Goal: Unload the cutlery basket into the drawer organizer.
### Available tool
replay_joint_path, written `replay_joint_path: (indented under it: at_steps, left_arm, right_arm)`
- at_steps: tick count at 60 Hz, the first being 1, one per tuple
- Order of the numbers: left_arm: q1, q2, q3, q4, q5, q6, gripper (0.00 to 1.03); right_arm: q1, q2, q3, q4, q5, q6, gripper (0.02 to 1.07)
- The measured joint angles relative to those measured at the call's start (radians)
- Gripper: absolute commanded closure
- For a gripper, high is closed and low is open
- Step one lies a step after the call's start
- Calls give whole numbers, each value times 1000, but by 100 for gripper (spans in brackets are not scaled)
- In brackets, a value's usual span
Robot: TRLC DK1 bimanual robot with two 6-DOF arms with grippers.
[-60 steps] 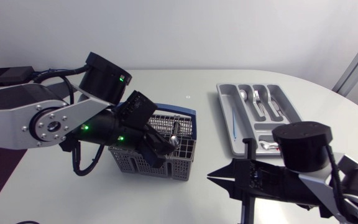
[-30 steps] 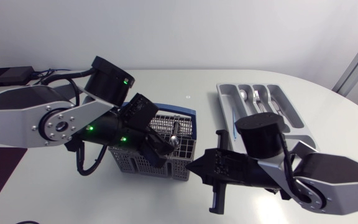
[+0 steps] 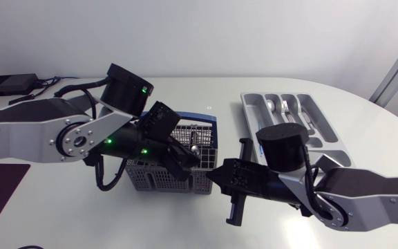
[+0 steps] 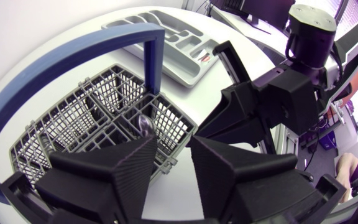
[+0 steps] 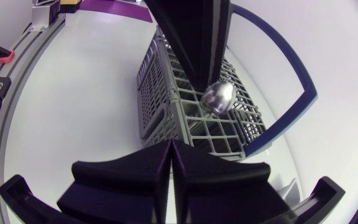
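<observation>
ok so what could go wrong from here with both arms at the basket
1. The left hand and the right hand sit close together at one corner of the basket. If either advances, they may collide.
2. The right hand is shut and right beside the basket's wall, so it could shove or tip the basket.
3. The spoon stands just ahead of the open left hand, near the blue handle. Lifting it could snag there.

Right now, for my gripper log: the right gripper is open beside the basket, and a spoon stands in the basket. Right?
No: the right gripper is shut, fingers together, as the right wrist view shows. It is beside the basket, where a spoon stands.
</observation>
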State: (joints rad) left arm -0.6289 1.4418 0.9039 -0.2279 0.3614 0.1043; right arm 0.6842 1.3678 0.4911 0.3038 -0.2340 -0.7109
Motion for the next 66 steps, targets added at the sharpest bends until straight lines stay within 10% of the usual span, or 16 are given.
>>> replay_joint_path:
  at_steps: [16,56,66]
  left_arm:
    - [24,18,0,20,0,-19,39]
    - [44,80,2,137,0,-69,39]
    - [30,109,6,154,0,-79,62]
  right_arm:
    - [0,-145,-34,-88,4,1,41]
    - [-72,-517,-133,-309,11,1,38]
    - [-84,-546,-150,-329,11,1,38]
